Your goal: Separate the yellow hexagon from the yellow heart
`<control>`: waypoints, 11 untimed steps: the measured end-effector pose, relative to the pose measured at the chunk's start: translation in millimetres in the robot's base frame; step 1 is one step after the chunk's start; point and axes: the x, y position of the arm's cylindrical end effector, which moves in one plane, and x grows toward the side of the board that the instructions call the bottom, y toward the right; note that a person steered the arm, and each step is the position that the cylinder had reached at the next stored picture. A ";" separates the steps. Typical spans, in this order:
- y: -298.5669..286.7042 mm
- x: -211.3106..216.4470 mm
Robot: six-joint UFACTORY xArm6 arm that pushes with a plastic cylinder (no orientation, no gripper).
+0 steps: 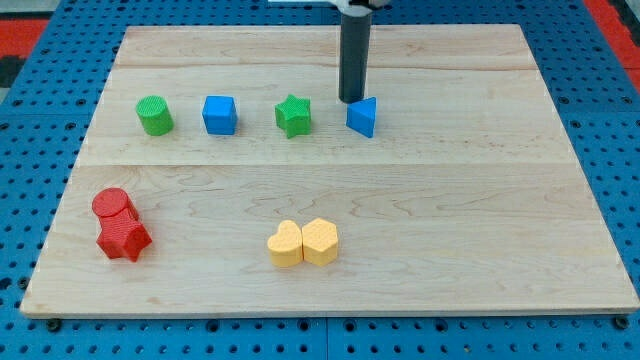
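The yellow heart [285, 244] and the yellow hexagon [321, 241] sit side by side and touching, near the view's bottom centre of the wooden board [480, 220]. The heart is on the left, the hexagon on the right. My tip [352, 101] is far from them, near the view's top. It stands just above and left of the blue triangle [363, 117], very close to it or touching it.
A row across the upper board holds a green cylinder [154, 115], a blue cube [219, 114], a green star [293, 116] and the blue triangle. A red cylinder [113, 205] and a red star [124, 239] touch at the view's lower left.
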 end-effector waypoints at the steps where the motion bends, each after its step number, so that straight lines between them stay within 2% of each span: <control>1: 75.2 -40.6; 2: 142.6 56.0; 3: 139.8 186.1; 4: 130.5 296.5; 5: 87.1 298.1; 6: -64.9 297.5; 7: -125.2 264.4; 8: -66.7 243.8; 9: 17.4 243.8; 10: 48.7 215.5; 11: 34.3 151.9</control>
